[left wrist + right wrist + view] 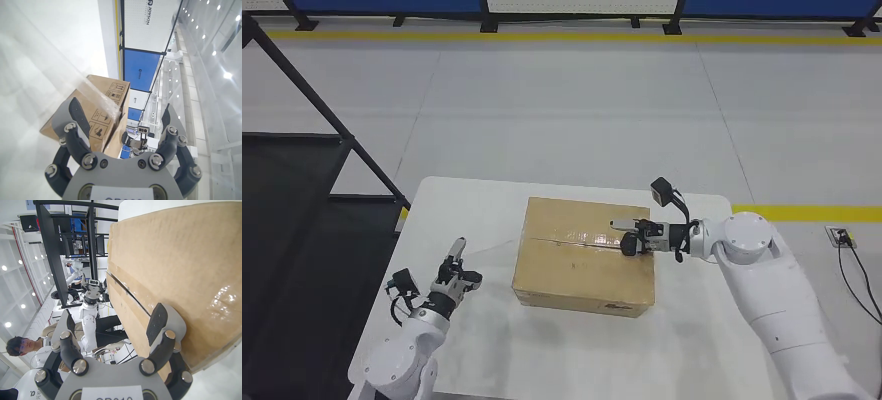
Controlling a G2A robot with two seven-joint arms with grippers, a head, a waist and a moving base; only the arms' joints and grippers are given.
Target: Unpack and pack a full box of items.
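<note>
A closed brown cardboard box sits in the middle of the white table, with clear tape along its centre seam. My right gripper is over the right part of the box top, open, with one finger pad lying against the cardboard beside the seam. My left gripper is held open above the table to the left of the box, apart from it and holding nothing. In the left wrist view, the box's printed end faces the open left gripper.
A black frame with dark netting stands off the table's left side. Bare tabletop lies left of and in front of the box. A yellow floor line runs beyond the table's right edge.
</note>
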